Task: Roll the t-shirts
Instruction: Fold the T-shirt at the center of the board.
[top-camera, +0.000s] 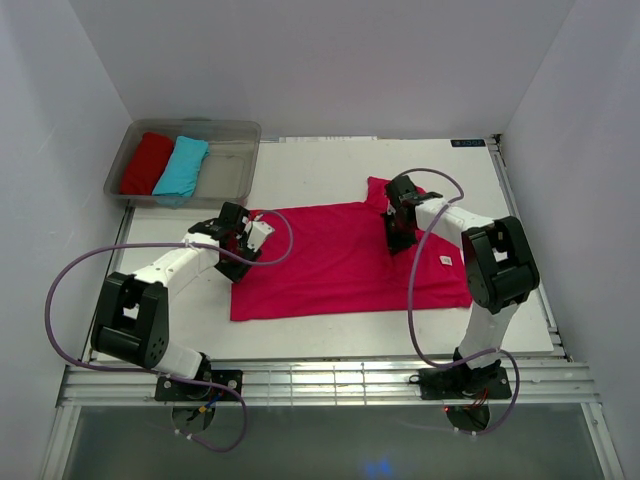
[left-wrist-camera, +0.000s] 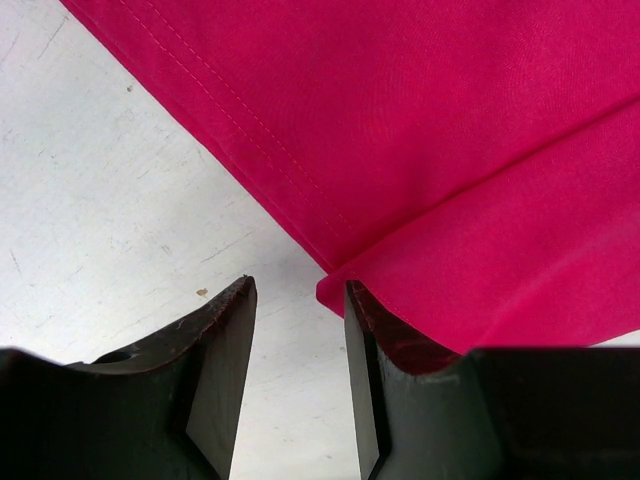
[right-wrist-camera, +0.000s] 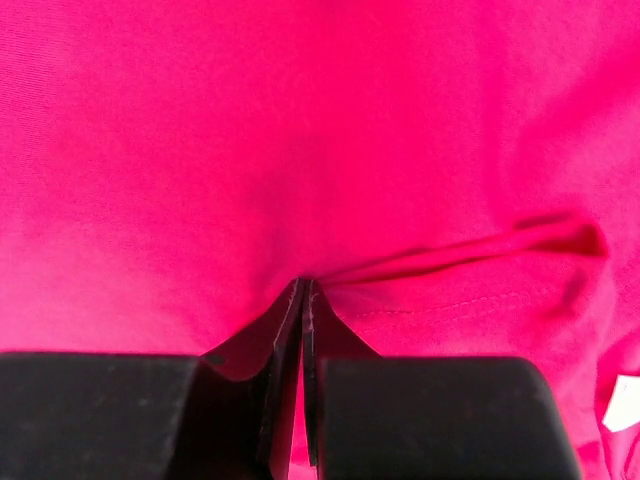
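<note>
Tabletop (top-camera: 330, 335) scuffed, walls (top-camera: 330, 60) pale. L end effector (left-wrist-camera: 297, 289) spread; R end effector (right-wrist-camera: 303, 284) pinching t-shirt (top-camera: 340, 260).

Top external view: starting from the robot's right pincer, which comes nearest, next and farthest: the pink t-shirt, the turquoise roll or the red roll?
1. pink t-shirt: directly under the right pincer, which pinches it.
2. turquoise roll: far left, in the clear bin, middle of the bin.
3. red roll: same bin, at its left end, just beyond the turquoise one.
</note>
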